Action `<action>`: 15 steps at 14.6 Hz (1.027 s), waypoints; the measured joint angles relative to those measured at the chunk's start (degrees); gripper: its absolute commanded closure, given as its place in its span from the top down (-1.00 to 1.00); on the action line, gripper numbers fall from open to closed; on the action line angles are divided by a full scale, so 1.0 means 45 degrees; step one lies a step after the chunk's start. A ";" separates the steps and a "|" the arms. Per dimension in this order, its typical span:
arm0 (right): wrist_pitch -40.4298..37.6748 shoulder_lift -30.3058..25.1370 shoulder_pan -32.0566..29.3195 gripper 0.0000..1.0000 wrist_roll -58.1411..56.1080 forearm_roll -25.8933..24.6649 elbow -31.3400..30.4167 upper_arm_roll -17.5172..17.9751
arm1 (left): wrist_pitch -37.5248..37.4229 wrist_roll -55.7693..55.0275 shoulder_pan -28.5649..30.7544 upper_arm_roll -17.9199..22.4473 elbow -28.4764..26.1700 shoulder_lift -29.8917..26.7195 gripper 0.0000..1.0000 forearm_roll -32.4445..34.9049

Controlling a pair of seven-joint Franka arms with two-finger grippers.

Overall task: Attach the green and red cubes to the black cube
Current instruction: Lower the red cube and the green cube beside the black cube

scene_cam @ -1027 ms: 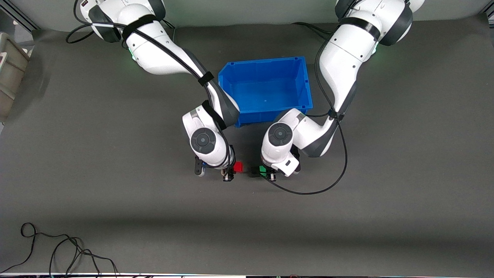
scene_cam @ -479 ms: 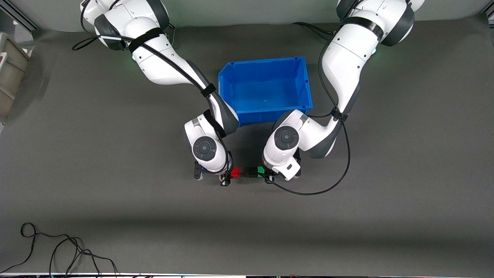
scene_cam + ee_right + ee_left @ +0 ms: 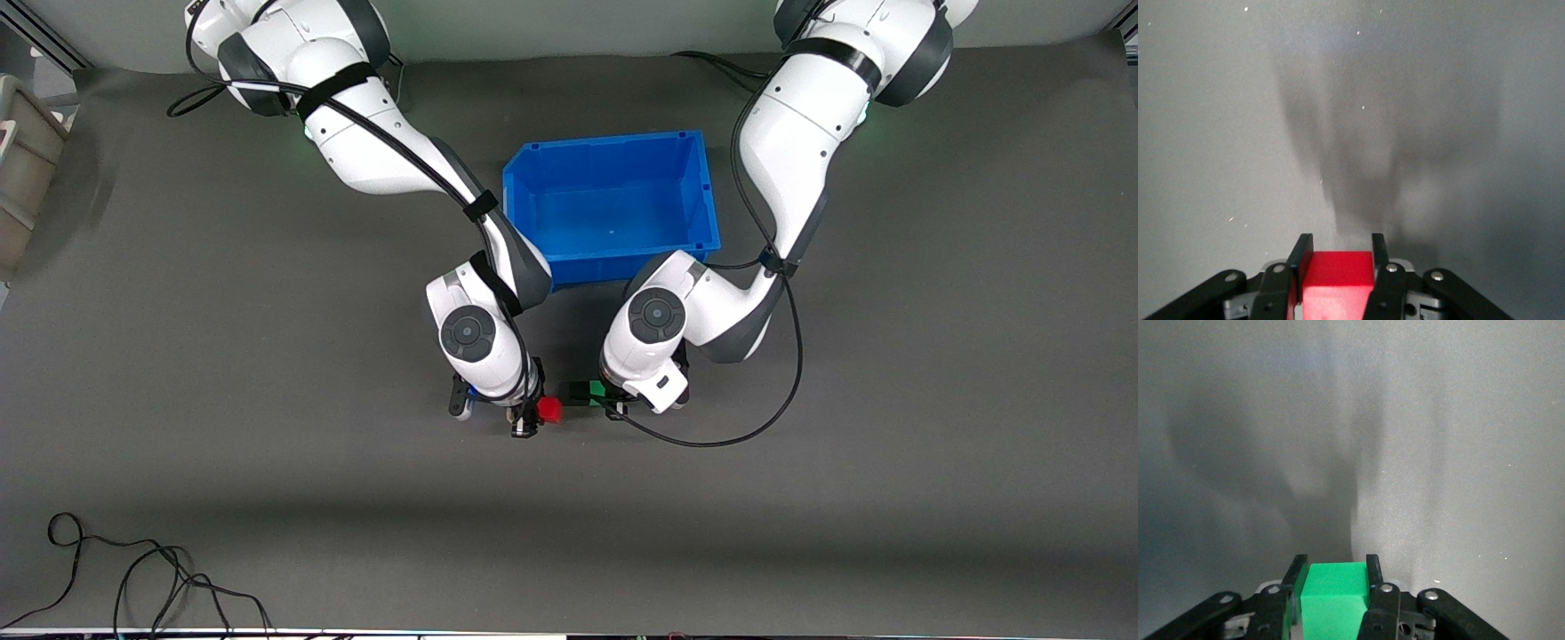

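Small matte black cube (image 3: 579, 392): not inside any jaws, just outside the jaws of the left gripper (image 3: 1335, 568). Squeezed tight between those jaws, a bright green plastic cube (image 3: 1335, 603). Looks to be touching the black one; hard to tell if stuck yet. Clamped between the jaws of the right gripper (image 3: 1338, 245), a bright red plastic cube (image 3: 1338, 285), close to the black one, small gap left, not quite in line. Below both, plain grey mat (image 3: 267, 444).

To do it well: keep both grips firm. Bring red level with the free black face. Push in slowly and straight, flat side to flat side. No twisting. Let go only once snug.
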 measured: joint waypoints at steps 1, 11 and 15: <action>0.0001 0.0027 0.0004 -1.00 0.0009 0.0000 0.0088 0.0014 | 0.0000 0.0000 0.0001 -0.0001 0.0016 0.0000 -1.00 -0.0009; -0.0001 0.0328 0.0057 -1.00 0.0038 -0.0005 0.0490 0.0094 | 0.0220 0.0000 0.0116 0.0030 0.0054 0.0003 -1.00 -0.0061; -0.0006 0.0359 0.0040 -1.00 0.0037 -0.0026 0.0491 0.0089 | 0.0346 -0.0001 0.0133 0.0055 0.0136 0.0003 -1.00 -0.0276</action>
